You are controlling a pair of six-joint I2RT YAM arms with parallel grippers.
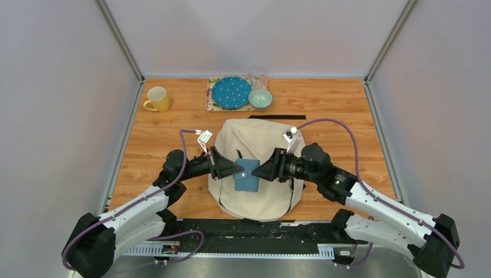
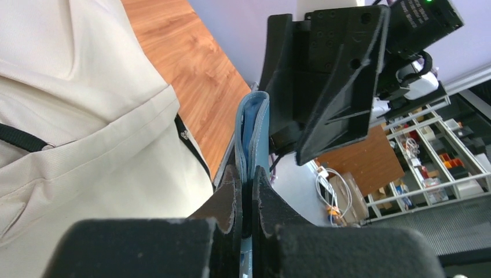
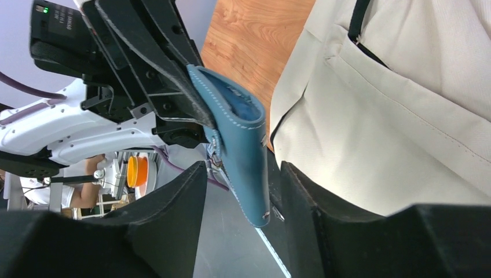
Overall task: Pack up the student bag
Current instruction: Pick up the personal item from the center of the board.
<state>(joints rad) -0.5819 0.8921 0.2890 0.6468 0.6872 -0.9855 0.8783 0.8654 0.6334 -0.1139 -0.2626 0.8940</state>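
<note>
No text can be read. Small white print stands on the right wrist's black box (image 2: 425, 16) and on the left wrist's black box (image 3: 58, 23), in both cases too small and blurred to make out.

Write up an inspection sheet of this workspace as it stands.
Surface: wooden tabletop, no spills seen.
Job's things: cream fabric backpack lying mid-table; blue leather wallet held above it.
Clutter: yellow mug, blue dotted plate on patterned tray, pale green bowl, clear glass, along far edge.
Tools: left tool shut on wallet; right tool open around it.
Cables: purple cable looping along each arm.
Surroundings: grey walls, metal frame posts.
</note>
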